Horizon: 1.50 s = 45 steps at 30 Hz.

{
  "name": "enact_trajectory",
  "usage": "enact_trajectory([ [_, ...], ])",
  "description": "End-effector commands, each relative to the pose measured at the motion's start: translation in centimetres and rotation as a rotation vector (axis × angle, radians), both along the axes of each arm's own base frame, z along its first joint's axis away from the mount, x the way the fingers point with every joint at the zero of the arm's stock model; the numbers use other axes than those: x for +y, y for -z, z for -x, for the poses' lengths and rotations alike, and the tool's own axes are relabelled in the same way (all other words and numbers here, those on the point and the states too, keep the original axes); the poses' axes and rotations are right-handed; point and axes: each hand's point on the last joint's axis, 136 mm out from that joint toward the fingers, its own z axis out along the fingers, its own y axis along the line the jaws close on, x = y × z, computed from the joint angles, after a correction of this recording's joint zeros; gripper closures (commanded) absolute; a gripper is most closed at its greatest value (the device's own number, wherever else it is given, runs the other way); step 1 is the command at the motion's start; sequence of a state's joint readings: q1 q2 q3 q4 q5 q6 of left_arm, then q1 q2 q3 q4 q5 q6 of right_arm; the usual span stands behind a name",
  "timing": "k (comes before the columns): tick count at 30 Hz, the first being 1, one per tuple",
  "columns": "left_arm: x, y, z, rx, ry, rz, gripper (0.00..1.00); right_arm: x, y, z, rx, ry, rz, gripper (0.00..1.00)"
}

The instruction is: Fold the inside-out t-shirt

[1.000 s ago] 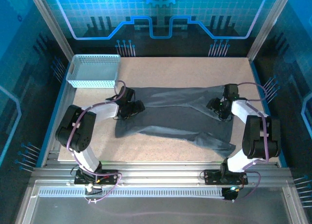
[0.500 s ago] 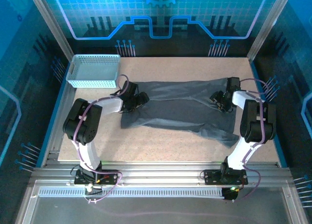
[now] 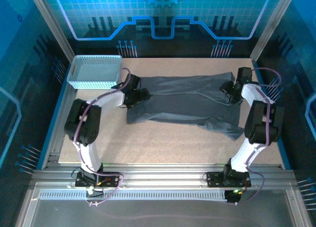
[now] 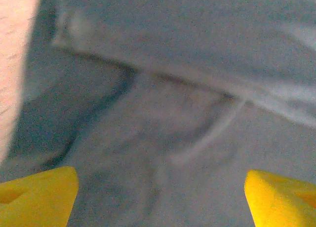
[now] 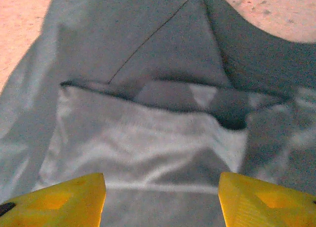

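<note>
**Inside-out t-shirt**: dark grey, laid as a long band across the far half of the worktop, from 9 to 3 o'clock. Layers are doubled over, and one loose corner trails toward 4 o'clock.

**Left gripper**: set at the band's 9 o'clock end. Jaws are spread wide with nothing clamped and cloth lying beneath. The wrist view is blurred.

**Right gripper**: set at the 3 o'clock end. Jaws are partly open over a folded-over edge, and nothing is held.

Risks, as judged:
- Several layers are stacked under both sets of jaws. A shallow pinch may lift only the top layer and undo the fold. A deep pinch may drag the whole stack.
- The corner trailing at 4 o'clock may be left out of the next fold, giving a skewed packet.
- The 3 o'clock end lies near the worktop's edge, so cloth could be pushed over it.
- The light blue mesh basket stands just beside the left arm at 10 o'clock. It could be knocked by a wide elbow swing.

Surface and room:
- The worktop is speckled beige and matte, so some drag on the cloth is expected.
- Aluminium rails run along 6 o'clock.
- The cell is closed in by metal posts and a blue-lit printed backdrop panel at 12 o'clock.
</note>
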<state>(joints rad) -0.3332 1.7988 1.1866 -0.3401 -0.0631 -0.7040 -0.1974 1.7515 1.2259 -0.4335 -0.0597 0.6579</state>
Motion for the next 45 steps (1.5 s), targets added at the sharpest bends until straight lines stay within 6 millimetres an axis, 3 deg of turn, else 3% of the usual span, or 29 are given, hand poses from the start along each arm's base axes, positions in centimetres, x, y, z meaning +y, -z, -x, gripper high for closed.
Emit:
enact_trajectory([
  [1,2.8,-0.3,6.1,0.068,0.007,-0.132,0.11,1.0,-0.6,4.1,0.031,-0.046,0.026,0.36],
  [5,4.6,1.8,11.2,0.119,-0.021,-0.136,0.13,2.3,0.1,7.6,0.047,-0.083,0.038,0.36],
  [8,4.3,2.9,12.2,0.107,0.001,-0.095,0.14,2.9,0.6,9.4,0.062,-0.108,0.039,0.36],
  [14,2.3,3.8,10.3,0.057,0.043,0.001,0.25,3.1,1.4,11.8,0.093,-0.114,0.055,0.36],
  [23,2.6,5.1,9.0,0.068,0.026,-0.003,0.41,3.9,1.5,12.7,0.092,-0.126,0.055,0.36],
  [30,2.3,4.5,7.7,0.026,0.046,0.013,0.55,4.1,1.6,13.2,0.096,-0.133,0.061,0.36],
  [38,2.4,2.5,7.8,-0.012,0.04,-0.002,0.53,4.3,1.8,13.4,0.097,-0.136,0.062,0.36],
  [45,2.8,2.4,7.7,-0.007,0.028,-0.029,0.51,4.4,1.6,13.3,0.094,-0.141,0.068,0.36],
])
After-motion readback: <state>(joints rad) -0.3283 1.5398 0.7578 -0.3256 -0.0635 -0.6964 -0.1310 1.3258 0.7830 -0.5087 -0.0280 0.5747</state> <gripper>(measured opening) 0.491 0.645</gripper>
